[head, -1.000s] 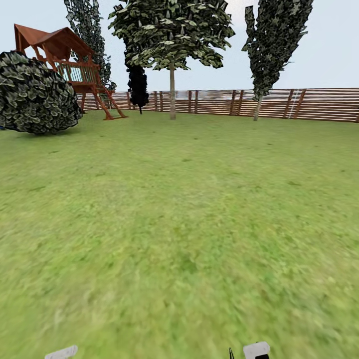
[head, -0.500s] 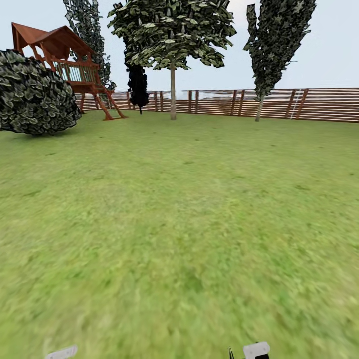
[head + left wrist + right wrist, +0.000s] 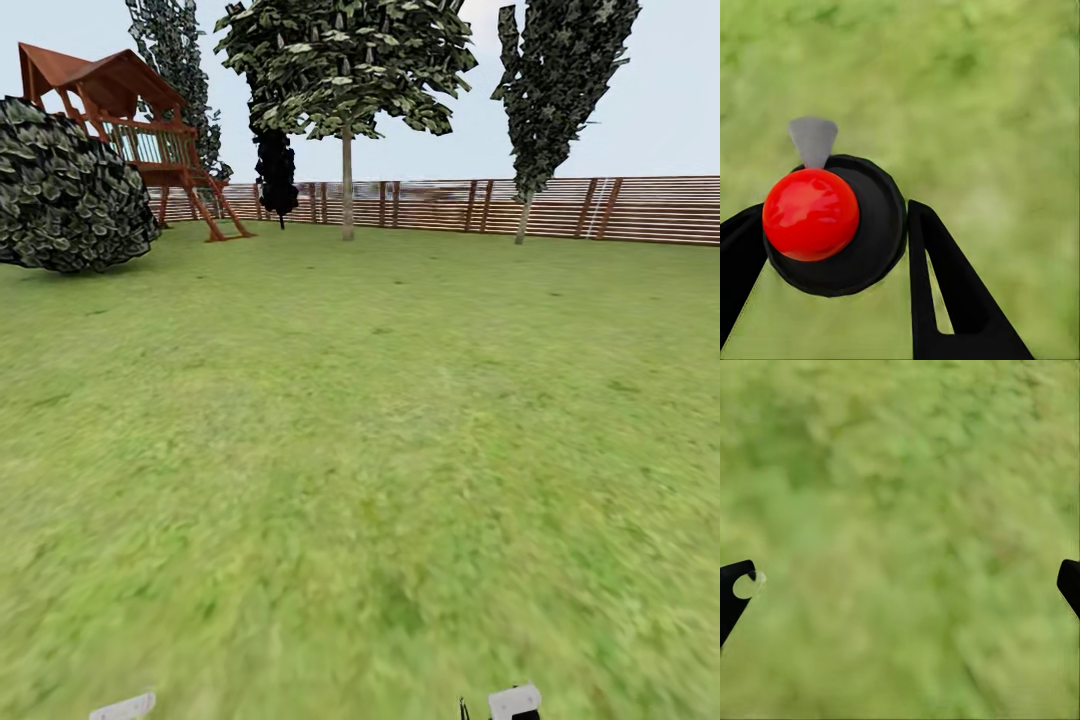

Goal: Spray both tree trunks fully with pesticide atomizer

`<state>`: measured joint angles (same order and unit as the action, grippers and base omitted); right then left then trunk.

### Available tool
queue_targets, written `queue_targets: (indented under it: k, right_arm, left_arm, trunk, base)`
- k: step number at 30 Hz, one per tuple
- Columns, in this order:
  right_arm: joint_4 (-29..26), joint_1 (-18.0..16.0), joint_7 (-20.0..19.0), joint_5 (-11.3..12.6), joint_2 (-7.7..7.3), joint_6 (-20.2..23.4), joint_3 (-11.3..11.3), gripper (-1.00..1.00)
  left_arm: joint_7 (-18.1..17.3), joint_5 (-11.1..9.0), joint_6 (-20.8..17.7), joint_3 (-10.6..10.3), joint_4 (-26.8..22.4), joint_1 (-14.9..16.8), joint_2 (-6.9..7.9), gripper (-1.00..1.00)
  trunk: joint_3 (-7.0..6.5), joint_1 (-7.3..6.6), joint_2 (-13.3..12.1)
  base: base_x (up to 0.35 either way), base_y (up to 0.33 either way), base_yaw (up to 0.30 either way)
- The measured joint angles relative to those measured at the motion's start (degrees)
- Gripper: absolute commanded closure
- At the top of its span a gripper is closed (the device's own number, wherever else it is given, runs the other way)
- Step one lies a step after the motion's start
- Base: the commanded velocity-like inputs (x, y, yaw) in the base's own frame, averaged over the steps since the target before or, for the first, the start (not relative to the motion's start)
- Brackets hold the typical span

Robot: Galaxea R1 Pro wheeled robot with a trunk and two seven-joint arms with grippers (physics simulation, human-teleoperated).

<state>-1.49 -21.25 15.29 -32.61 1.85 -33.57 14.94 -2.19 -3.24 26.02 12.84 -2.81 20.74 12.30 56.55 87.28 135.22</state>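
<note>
The pesticide atomizer (image 3: 825, 225) shows from above in the left wrist view: a red ball cap on a round black body with a small grey nozzle. My left gripper (image 3: 832, 259) is shut on it, one black finger on each side, above grass. My right gripper (image 3: 900, 589) is open over bare lawn, its fingertips (image 3: 735, 592) far apart. In the head view two trees stand far ahead by the fence. One has a pale straight trunk (image 3: 347, 185) under a broad crown. The other trunk (image 3: 522, 218) is further right, under a narrow crown.
Green lawn (image 3: 360, 450) stretches ahead to a brown slatted fence (image 3: 620, 208). A large round bush (image 3: 65, 190) and a wooden playhouse (image 3: 130, 110) stand at the far left, with a near-black narrow tree (image 3: 275, 170) beside them. Small bits of my arms (image 3: 513, 702) show at the bottom edge.
The whole head view has shifted slightly, so the camera has moved; the trees sit a little further right. Both arm parts hold the same place.
</note>
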Motion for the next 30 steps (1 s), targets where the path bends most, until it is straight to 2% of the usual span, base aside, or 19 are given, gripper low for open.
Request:
queue_targets:
  k: [30]
  right_arm:
    - [0.0,0.0,0.0,0.0,0.00,0.0,0.0,-1.00]
  left_arm:
    - [0.0,0.0,0.0,0.0,0.0,0.0,0.00,1.00]
  trunk:
    - [0.00,0.00,0.0]
  base:
    - [0.335,0.078,0.000]
